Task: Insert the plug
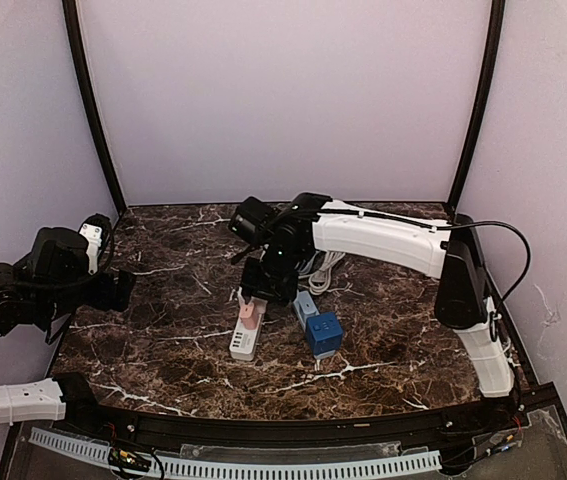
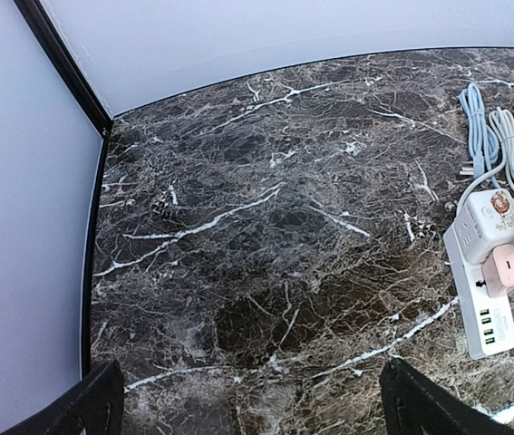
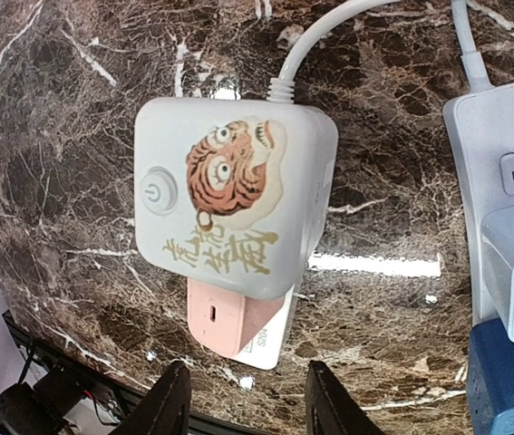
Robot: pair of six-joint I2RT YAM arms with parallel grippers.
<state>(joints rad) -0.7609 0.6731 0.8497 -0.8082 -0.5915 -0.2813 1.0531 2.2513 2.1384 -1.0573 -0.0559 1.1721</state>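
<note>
Pink plug [image 3: 227, 319] stands in the white power strip [image 3: 270, 340] on the bench [image 3: 57, 136], tucked against the tiger cube [image 3: 229, 208]. Right fingers [image 3: 161, 403] hover spread and empty; left fingers [image 2: 89, 408] are spread wide. Pressing off-centre could tilt the plug or shove the strip.

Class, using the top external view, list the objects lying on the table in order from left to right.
White power strip → pale grey adapter → blue cube socket. The pink charger and cable bundle overlap others, so they are left out.
</note>
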